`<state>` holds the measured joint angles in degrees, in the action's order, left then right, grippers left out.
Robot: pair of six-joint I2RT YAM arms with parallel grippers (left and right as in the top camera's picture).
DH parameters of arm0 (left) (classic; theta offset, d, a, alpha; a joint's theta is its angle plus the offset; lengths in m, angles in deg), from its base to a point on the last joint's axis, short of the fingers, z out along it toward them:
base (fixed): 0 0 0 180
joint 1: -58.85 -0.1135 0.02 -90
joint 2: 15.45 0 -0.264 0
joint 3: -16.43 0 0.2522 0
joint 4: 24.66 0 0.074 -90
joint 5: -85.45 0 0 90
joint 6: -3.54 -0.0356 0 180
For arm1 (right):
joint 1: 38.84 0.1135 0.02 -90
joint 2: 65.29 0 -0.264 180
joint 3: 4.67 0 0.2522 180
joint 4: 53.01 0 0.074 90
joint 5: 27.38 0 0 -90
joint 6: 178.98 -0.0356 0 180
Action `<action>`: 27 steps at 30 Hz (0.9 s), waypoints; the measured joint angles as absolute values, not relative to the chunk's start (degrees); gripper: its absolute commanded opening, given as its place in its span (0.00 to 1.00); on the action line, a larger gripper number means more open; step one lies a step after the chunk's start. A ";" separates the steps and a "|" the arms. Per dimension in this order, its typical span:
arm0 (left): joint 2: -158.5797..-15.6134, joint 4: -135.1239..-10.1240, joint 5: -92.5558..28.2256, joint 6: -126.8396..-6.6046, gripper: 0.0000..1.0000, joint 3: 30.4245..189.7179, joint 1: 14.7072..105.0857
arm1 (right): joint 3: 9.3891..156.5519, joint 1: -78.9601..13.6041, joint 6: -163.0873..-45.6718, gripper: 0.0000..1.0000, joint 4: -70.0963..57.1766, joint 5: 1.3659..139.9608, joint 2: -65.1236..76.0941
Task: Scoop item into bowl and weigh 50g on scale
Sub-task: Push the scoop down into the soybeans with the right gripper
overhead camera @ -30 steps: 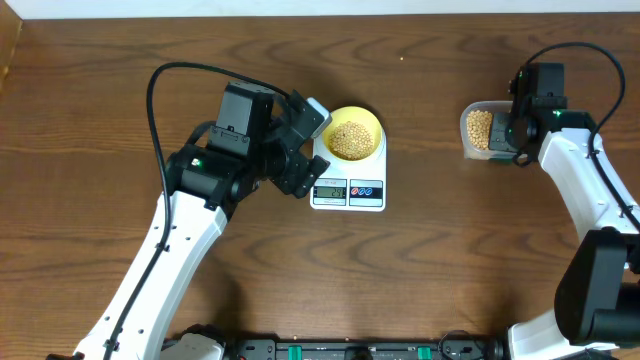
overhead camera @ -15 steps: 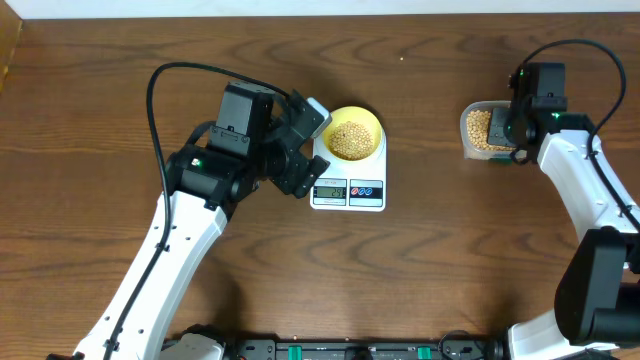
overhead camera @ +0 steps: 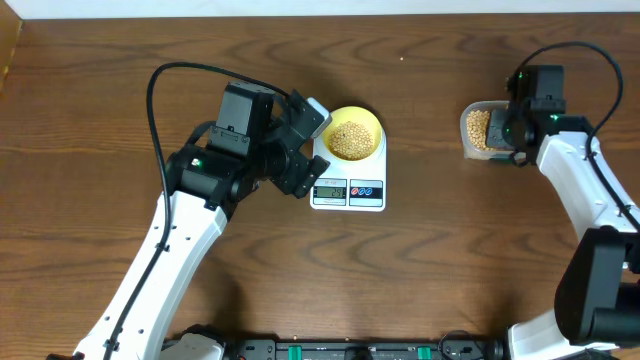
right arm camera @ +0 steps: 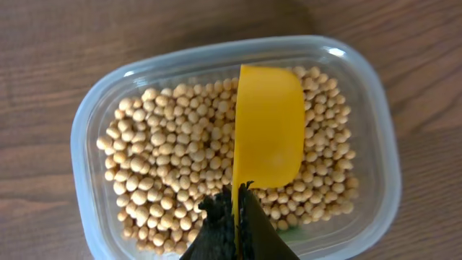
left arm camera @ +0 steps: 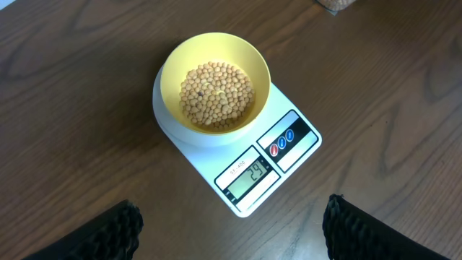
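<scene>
On the left the hazard is a knock. The left gripper (left arm camera: 227, 231) hovers with its jaws spread wide and nothing between them, just left of the scale (left arm camera: 204, 155). A careless dip or swing could nudge the scale or press its edge and spoil the reading. The pale yellow bowl (left arm camera: 216, 45) sits on the far end of the scale, on the platform, with a shallow layer of beans (left arm camera: 215, 94) in it. The display (left arm camera: 249, 175) seems to read in the twenties, the second digit unclear, so my guess is that a good deal more is needed. An over-full scoop tipped in all at once could overshoot the target. On the right, the tub (right arm camera: 94, 123) of beans looks light and loose on the table (overhead camera: 450, 260), so a hard dig may shove it or flick beans over the rim. The carry across the open wood between tub and bowl is where they would roll off and scatter. As for pose, the left arm reaches in from the near left, its wrist angled so the camera looks down on bowl and scale. The right arm comes up the right side and bends over the tub. The right gripper (right arm camera: 234, 217) is pinched tight on the handle of the yellow scoop (right arm camera: 267, 130), whose cup hangs over the beans with none showing on it.
</scene>
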<state>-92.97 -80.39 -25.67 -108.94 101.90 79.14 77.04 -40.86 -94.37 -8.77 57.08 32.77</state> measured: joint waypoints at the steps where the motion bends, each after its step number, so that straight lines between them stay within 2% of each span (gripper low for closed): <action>1: -92.97 -80.39 -25.65 -108.94 0.82 101.90 79.14 | 76.84 -40.86 -93.82 0.01 -8.72 57.84 32.77; 16: -92.97 -80.39 -25.67 -108.94 0.82 101.90 79.14 | 76.62 -41.96 -91.29 0.01 -8.46 70.50 32.80; 27: -92.97 -80.39 -25.67 -108.94 0.82 101.90 79.14 | 76.49 -50.37 -91.29 0.01 -8.24 88.53 32.80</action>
<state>-92.97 -80.39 -25.67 -108.94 101.90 79.14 76.49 -50.37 -91.29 -8.24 88.53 32.80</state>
